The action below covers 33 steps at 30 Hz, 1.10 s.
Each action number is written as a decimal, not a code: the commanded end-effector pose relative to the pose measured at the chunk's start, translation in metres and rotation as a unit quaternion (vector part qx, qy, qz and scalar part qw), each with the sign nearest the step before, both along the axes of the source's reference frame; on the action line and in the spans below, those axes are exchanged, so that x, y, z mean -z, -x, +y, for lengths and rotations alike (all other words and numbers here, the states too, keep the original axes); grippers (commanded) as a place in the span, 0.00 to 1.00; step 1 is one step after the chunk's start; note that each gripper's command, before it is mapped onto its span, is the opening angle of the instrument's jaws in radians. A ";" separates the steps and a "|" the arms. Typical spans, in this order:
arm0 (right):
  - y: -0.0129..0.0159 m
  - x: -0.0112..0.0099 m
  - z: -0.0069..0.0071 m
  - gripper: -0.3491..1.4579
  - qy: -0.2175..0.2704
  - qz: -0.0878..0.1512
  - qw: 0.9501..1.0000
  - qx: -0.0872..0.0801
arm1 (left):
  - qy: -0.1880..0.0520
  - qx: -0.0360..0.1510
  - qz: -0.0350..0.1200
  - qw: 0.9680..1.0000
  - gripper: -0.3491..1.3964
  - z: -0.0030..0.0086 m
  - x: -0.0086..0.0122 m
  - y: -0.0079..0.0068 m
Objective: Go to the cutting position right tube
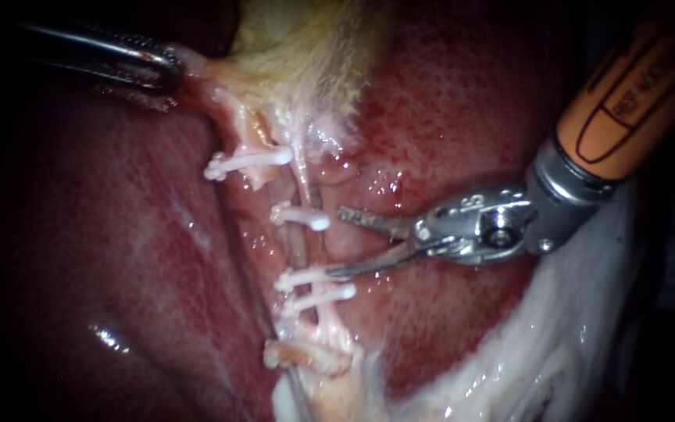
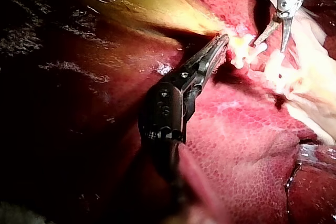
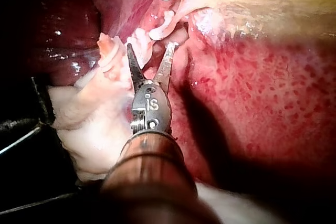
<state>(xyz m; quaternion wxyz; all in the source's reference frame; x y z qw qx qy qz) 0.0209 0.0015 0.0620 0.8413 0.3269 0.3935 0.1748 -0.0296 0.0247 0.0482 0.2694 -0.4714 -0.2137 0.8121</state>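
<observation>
The right tube (image 1: 298,248) runs down the liver bed, crossed by white clips (image 1: 300,216) above and a pair of clips (image 1: 316,287) below. My right instrument (image 1: 337,242) comes in from the upper right with its two blades open, their tips just right of the tube's bare stretch between the clips. The lower blade lies against the upper clip of the pair. The right wrist view shows the open blades (image 3: 150,46) short of the clips (image 3: 163,30). My left instrument (image 1: 162,69) holds the gallbladder (image 1: 306,47) neck at upper left, jaws shut on it (image 2: 220,45).
A left tube carries its own clip (image 1: 248,160) above. Dark red liver (image 1: 119,234) fills the left side and surrounds the bed. Pale, glistening tissue lies at lower right under my right instrument's shaft. A cut stump (image 1: 306,355) sits below the clips.
</observation>
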 end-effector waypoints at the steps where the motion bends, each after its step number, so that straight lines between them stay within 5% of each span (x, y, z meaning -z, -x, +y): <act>1: -0.0002 -0.0003 0.0000 0.98 -0.003 0.001 1.000 0.005 | 0.000 0.000 0.000 1.000 0.00 0.0000 0.0001 0.0000; 13: -0.0012 -0.0011 -0.0001 0.98 -0.021 0.075 0.996 0.042 | -0.001 -0.001 -0.001 1.000 0.00 -0.0001 0.0001 0.0000; 24: -0.0024 -0.0018 -0.0002 0.95 -0.033 0.152 0.986 0.062 | -0.001 -0.001 -0.001 1.000 0.00 -0.0001 0.0001 0.0001; 33: -0.0047 -0.0034 -0.0016 0.91 -0.033 0.179 0.980 0.083 | -0.001 -0.001 -0.001 1.000 0.00 0.0000 0.0001 0.0001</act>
